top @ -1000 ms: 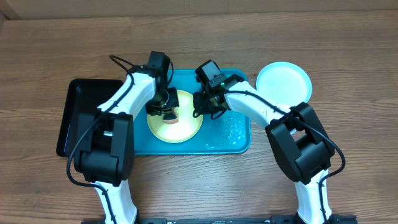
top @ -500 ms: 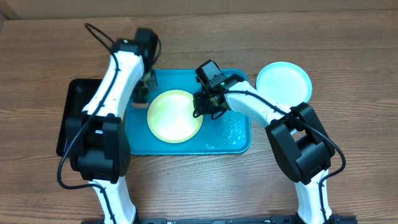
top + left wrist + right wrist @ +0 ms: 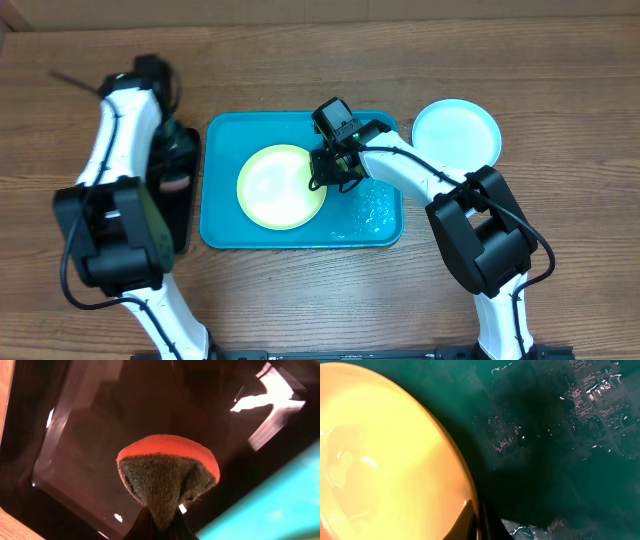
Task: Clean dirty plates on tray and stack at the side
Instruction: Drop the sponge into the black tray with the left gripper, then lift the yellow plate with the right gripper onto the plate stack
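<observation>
Right gripper is pinching the yellow plate by its right rim, jaws nearly together. Plate is lying in the turquoise tray, mid-table. Left gripper is clamping the sponge over the black tray by the left edge. Risk: thin grip on wet plastic, so the plate could slip on lifting or clip the blue plate toward the right edge.

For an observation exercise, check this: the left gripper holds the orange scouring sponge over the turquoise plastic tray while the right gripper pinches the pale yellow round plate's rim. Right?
One slip: the left gripper holds the orange scouring sponge over the black rectangular tray, as the left wrist view shows. The right gripper does pinch the pale yellow round plate.
</observation>
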`<act>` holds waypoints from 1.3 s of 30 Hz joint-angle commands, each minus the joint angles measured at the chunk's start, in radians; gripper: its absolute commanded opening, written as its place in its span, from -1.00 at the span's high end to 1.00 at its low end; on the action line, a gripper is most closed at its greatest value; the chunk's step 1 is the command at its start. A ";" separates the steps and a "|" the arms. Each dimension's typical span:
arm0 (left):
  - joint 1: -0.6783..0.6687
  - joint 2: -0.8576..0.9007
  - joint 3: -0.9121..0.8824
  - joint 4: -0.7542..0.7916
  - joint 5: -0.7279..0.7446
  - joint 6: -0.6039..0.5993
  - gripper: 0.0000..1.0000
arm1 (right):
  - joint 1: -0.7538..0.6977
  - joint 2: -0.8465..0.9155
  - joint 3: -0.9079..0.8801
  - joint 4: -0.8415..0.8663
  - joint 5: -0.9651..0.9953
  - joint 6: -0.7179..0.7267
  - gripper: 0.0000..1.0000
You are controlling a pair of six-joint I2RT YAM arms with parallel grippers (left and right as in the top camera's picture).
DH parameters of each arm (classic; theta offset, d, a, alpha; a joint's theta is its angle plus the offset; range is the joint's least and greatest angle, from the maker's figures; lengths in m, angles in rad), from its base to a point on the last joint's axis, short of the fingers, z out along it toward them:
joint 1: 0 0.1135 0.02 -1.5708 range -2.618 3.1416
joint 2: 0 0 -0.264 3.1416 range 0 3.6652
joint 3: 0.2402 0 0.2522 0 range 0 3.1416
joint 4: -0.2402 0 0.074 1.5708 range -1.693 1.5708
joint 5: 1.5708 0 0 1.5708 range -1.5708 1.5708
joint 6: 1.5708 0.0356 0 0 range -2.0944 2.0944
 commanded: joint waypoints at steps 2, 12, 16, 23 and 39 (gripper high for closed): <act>0.064 0.001 -0.095 0.040 0.051 -0.019 0.91 | 0.021 0.016 -0.001 0.003 0.024 0.005 0.92; 0.148 0.000 -0.156 0.129 0.082 -0.019 0.30 | 0.021 0.016 0.013 -0.042 0.024 0.005 0.93; 0.169 0.000 -0.071 0.036 0.091 -0.020 0.28 | 0.021 0.012 0.071 -0.105 0.036 -0.003 0.93; 0.200 -0.002 0.190 -0.175 0.216 -0.003 0.39 | 0.043 0.001 0.301 -0.327 0.249 -0.075 0.93; 0.201 -0.003 0.255 -0.188 0.278 0.026 -0.99 | 0.209 0.000 0.797 -0.828 1.001 -0.283 0.93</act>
